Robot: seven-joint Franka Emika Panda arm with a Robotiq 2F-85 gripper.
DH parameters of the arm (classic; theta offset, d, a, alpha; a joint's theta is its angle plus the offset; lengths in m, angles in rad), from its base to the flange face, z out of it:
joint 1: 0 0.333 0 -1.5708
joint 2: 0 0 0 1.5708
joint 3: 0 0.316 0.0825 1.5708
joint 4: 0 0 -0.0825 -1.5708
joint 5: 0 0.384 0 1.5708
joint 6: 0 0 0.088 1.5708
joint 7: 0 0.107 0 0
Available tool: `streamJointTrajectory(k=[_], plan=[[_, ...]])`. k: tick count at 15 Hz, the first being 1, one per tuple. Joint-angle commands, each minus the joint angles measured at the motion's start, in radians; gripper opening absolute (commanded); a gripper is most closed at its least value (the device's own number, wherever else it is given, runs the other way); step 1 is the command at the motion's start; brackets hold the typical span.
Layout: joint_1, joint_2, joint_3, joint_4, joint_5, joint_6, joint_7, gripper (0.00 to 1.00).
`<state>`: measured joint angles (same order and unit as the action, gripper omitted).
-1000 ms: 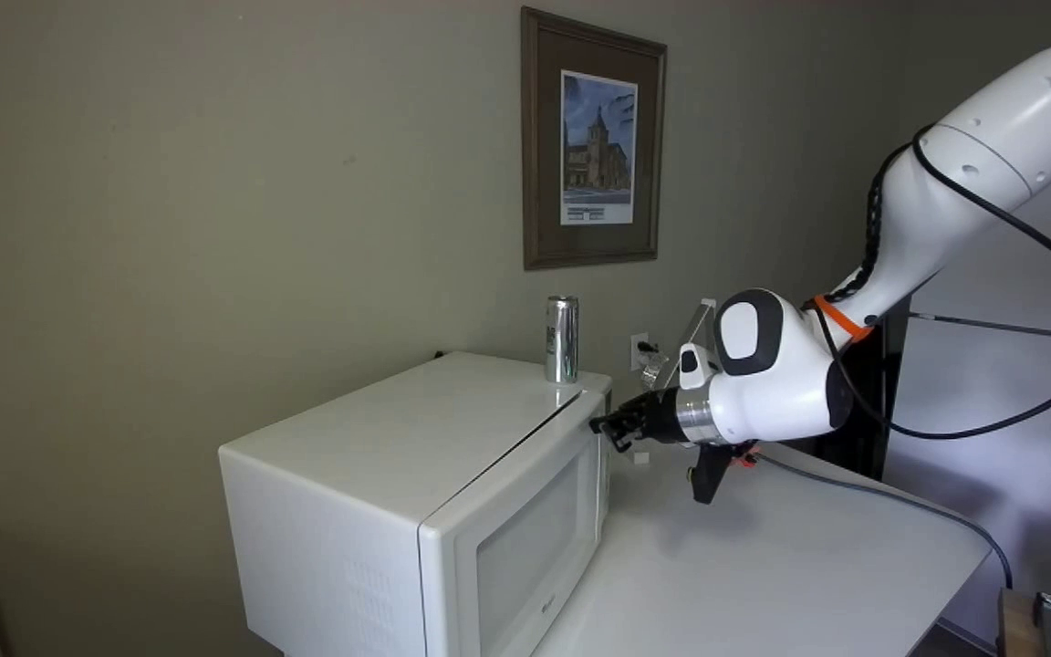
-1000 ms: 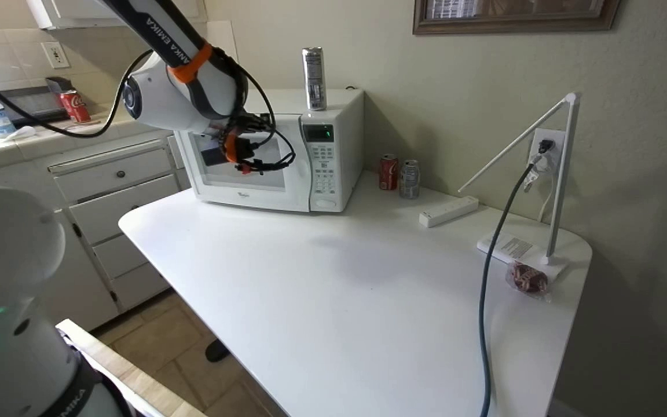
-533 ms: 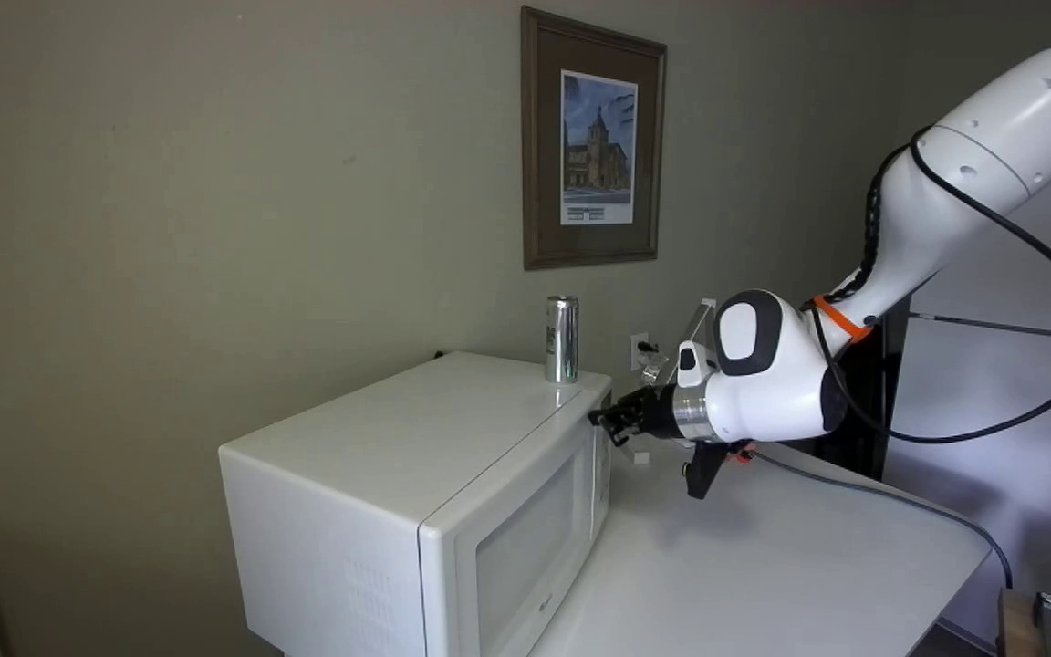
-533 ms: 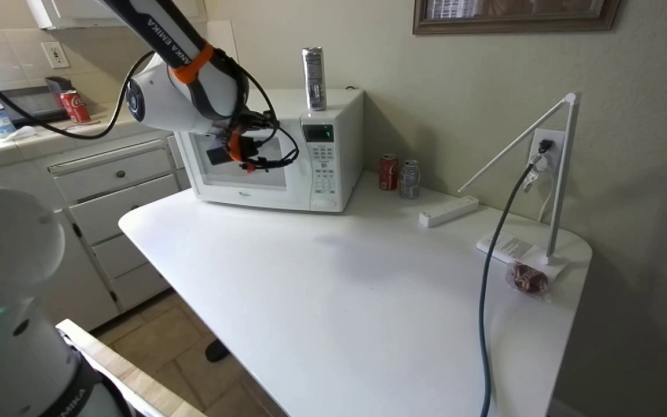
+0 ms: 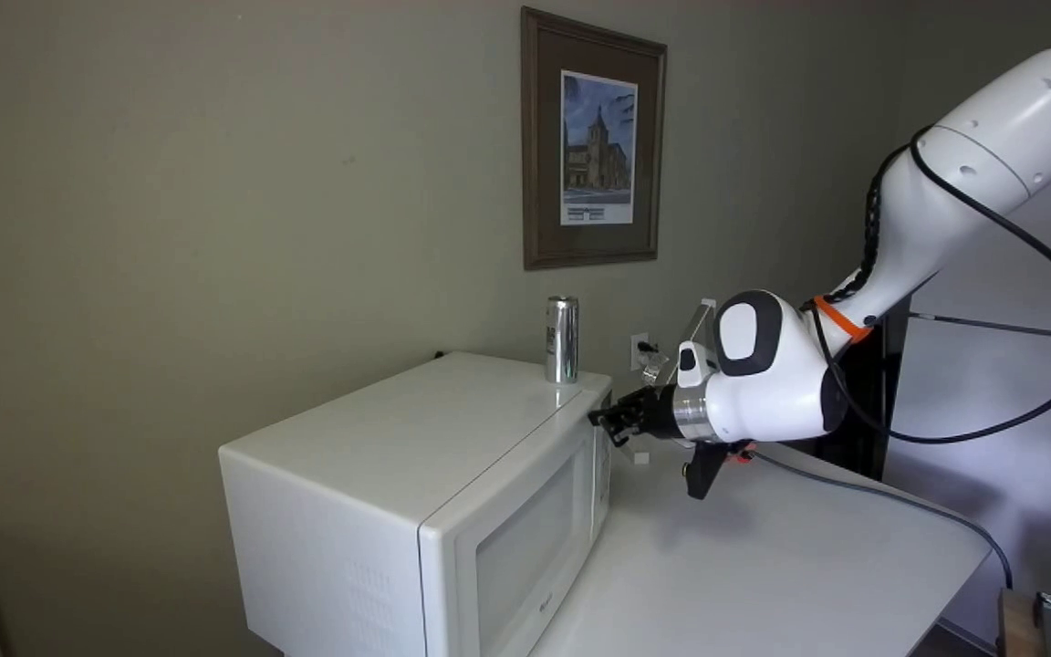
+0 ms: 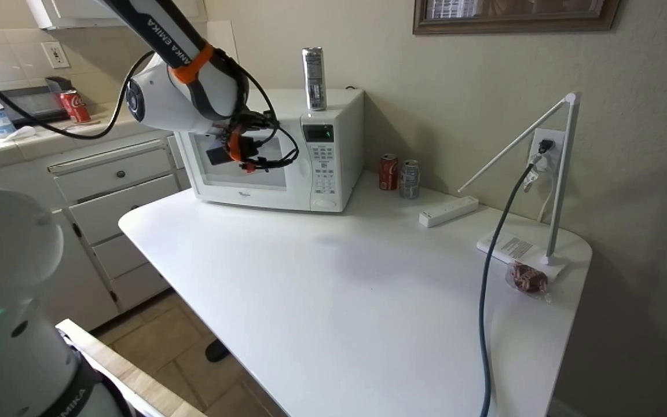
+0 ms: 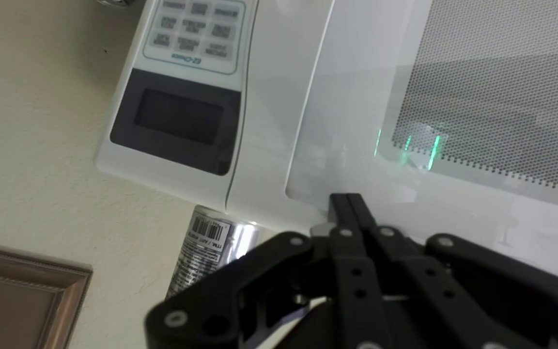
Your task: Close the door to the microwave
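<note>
The white microwave (image 5: 379, 433) stands on the white table in both exterior views (image 6: 352, 150). Its door (image 5: 448, 566), with the greyish window (image 5: 530, 538), lies against the body with only a thin even seam along the top. In an exterior view the door (image 6: 297, 188) sits level with the keypad panel. The door (image 7: 269, 145) also fills much of the wrist view. My gripper (image 5: 596, 421) is at the door's upper corner near the keypad side, touching or very near its front. In the wrist view the gripper's fingertips (image 7: 347, 196) are together with nothing between them.
A tall silver can (image 5: 562, 339) stands on the microwave top, near the gripper. A red can (image 6: 388, 172) and a small silver can (image 6: 409, 179) stand beside the microwave. A power strip (image 6: 448, 212), a lamp (image 6: 560, 174) and a cable (image 6: 487, 289) are farther along the table.
One second ago a dark gap showed along the door's top edge. The door has moved in against the body, and the gripper shifted slightly with it. Over the last half second nothing visibly moved.
</note>
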<state>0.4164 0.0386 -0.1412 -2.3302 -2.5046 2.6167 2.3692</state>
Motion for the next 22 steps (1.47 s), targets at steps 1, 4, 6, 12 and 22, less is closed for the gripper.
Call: streamJointTrajectory(k=[1, 4, 6, 12, 22], plan=[[-0.143, -0.006, 0.13, 0.006, 0.031, 0.095, 0.001, 0.0], [-0.133, -0.042, 0.105, 0.009, 0.056, 0.268, 0.036, 0.0], [-0.139, -0.063, 0.095, 0.011, 0.086, 0.402, 0.029, 0.0], [-0.228, -0.092, 0.041, -0.137, 0.248, 0.664, -0.161, 0.0], [-0.517, -0.098, -0.031, -0.408, 0.141, 0.744, -0.444, 0.62]])
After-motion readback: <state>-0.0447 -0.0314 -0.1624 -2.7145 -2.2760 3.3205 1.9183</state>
